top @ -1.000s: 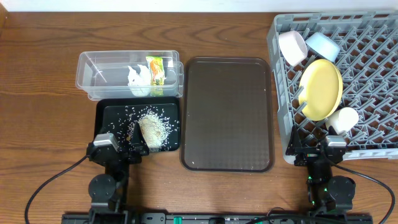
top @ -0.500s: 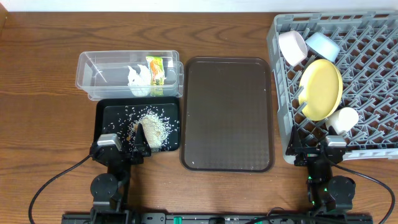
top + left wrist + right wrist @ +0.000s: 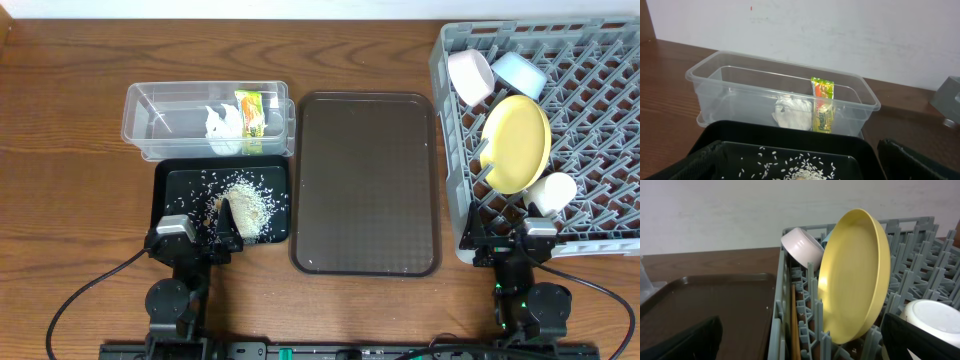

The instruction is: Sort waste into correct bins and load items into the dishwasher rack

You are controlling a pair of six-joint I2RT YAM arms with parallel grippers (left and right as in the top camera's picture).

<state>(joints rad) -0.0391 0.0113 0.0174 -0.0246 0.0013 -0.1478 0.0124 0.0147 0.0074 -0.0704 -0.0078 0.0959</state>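
Observation:
The clear tub (image 3: 150, 125) holds the snack wrapper (image 3: 250, 113) and the white paper wad (image 3: 222, 130); both also show in the left wrist view, wrapper (image 3: 822, 105) and wad (image 3: 792, 112). The black tray (image 3: 170, 200) holds the rice scraps (image 3: 245, 203). My left gripper (image 3: 200, 235) is open and empty over the tray's near edge (image 3: 800, 172). The grey rack (image 3: 600, 60) holds the yellow plate (image 3: 515, 143), blue bowl (image 3: 520, 72), white bowl (image 3: 470, 75) and cup (image 3: 552, 190). Chopsticks (image 3: 794, 325) lie along its left wall. My right gripper (image 3: 510, 238) is open and empty at the rack's near left corner.
The dark brown serving tray (image 3: 365, 180) lies between the bins and the rack, with nothing on it but a few specks. Wooden table (image 3: 60, 150) stretches left of the bins. A white wall backs the table.
My left gripper has shifted slightly to the right at the black tray's near edge. Nothing else has moved.

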